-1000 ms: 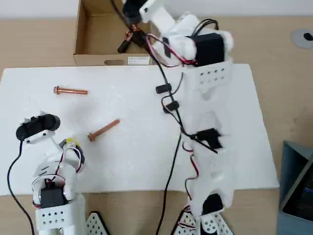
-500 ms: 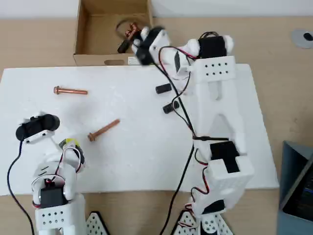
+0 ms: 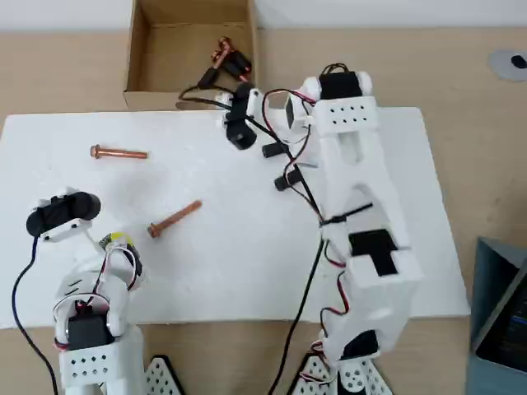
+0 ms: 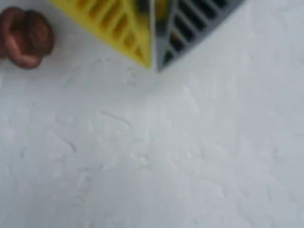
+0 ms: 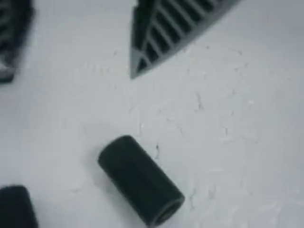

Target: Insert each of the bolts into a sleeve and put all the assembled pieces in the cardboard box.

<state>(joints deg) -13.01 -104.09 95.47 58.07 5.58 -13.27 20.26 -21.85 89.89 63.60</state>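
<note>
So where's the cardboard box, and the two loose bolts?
cardboard box (image 3: 169, 53), high view, bare part of the floor inside.
far bolt (image 3: 120, 153), high view, mid shaft.
near bolt (image 3: 175, 218), high view, mid shaft.

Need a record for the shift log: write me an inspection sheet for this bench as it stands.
Surface: white board on a wooden table.
Job's things: one bare bolt, a second bolt and two loose sleeves lie on the board. The cardboard box holds copper-and-black pieces, count unclear.
Clutter: grey disc on the table.
Grippers: left gripper shut, empty, beside a bolt head. Right gripper open, empty, near the sleeves.
Cables: black cable crosses the board.
Surroundings: dark bin at the table's edge.
</note>
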